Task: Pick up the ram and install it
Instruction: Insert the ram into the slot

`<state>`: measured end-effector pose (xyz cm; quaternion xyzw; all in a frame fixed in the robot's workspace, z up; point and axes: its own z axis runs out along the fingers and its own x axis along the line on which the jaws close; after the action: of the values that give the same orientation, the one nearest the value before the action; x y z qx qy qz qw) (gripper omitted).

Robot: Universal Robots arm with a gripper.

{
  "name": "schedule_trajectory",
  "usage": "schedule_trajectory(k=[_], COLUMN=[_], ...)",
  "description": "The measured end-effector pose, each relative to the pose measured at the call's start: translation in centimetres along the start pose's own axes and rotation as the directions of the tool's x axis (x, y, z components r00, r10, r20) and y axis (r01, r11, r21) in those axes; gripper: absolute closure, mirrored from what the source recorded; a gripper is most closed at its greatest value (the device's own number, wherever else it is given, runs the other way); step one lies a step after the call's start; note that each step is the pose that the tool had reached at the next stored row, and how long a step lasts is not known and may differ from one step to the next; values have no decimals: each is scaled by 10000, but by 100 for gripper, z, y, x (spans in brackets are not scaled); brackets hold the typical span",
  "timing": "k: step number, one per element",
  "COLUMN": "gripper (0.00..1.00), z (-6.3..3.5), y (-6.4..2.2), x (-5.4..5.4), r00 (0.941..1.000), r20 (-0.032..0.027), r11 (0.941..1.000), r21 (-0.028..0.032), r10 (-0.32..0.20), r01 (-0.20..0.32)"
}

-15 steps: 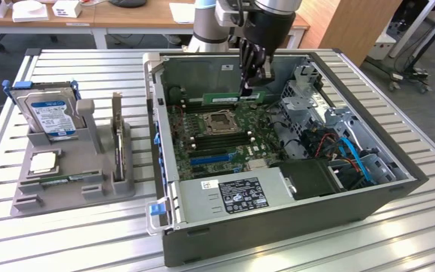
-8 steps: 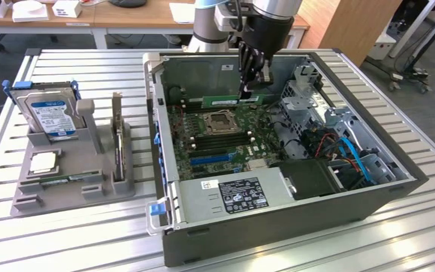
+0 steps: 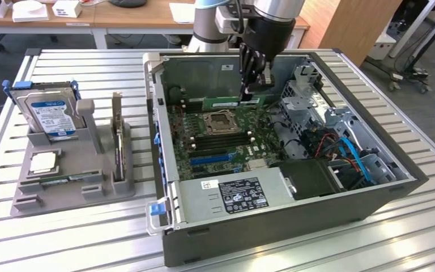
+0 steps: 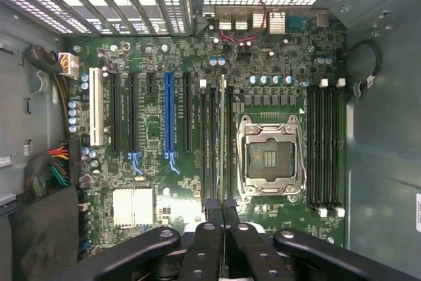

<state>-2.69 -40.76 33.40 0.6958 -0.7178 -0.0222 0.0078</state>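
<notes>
On the exterior view's left, a grey stand (image 3: pixel 74 170) holds a hard drive (image 3: pixel 50 116). Right of it sits the open computer case (image 3: pixel 293 226). Inside it the gripper (image 3: pixel 249 92) pinches the ram (image 3: pixel 225 103) tightly over the black slots (image 4: pixel 212 143) beside the processor socket (image 4: pixel 271 159).

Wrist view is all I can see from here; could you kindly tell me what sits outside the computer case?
Observer: A grey holder stands on the slatted table, to the exterior view's left of the case.
Operator: Thank you. Does it carry anything?
Observer: Yes, a blue-labelled hard drive stands upright in it.
Operator: And what are the jaws holding, please?
Observer: From the side, the ram shows as a long green stick, gripped in the shut jaws low inside the case.
</notes>
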Motion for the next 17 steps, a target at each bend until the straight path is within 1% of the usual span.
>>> schedule_trajectory(k=[2, 17], gripper=[89, 89], z=[23, 294], y=[-1, -13], x=[1, 7], r00=[10000, 10000], r20=[-1, -1], r11=[10000, 10000], r21=[0, 0], r10=[1, -1], r01=[-1, 1])
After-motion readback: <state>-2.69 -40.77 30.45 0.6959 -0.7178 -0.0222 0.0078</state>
